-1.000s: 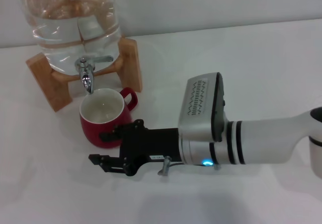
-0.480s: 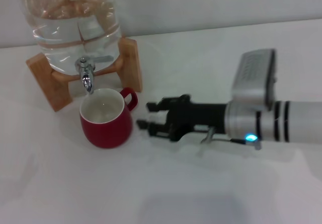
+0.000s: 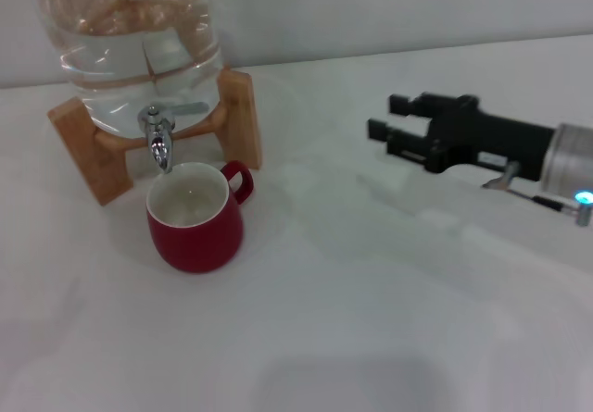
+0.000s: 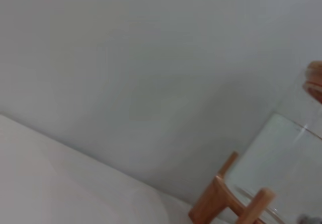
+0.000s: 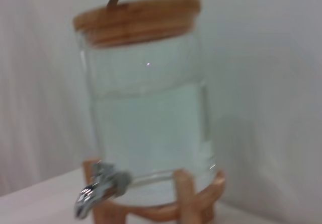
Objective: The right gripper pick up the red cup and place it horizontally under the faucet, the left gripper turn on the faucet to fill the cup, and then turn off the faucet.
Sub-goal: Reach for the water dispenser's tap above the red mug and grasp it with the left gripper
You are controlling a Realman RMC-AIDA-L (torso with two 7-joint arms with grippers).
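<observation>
The red cup (image 3: pixel 196 218) stands upright on the white table, right under the spout of the chrome faucet (image 3: pixel 160 134). The faucet sits on a clear water jar (image 3: pixel 134 32) on a wooden stand (image 3: pixel 239 116). My right gripper (image 3: pixel 391 120) is open and empty, far to the right of the cup and above the table. The faucet (image 5: pixel 98 190) and jar (image 5: pixel 148 113) also show in the right wrist view. My left gripper is out of view; the left wrist view shows only the jar's edge (image 4: pixel 287 158) and part of the wooden stand (image 4: pixel 221 199).
The white table (image 3: pixel 324 319) spreads in front of the cup and to its right. A pale wall (image 3: pixel 417 5) rises behind the jar.
My right gripper has pulled away from the cup, moving right and back. The cup stays under the faucet.
</observation>
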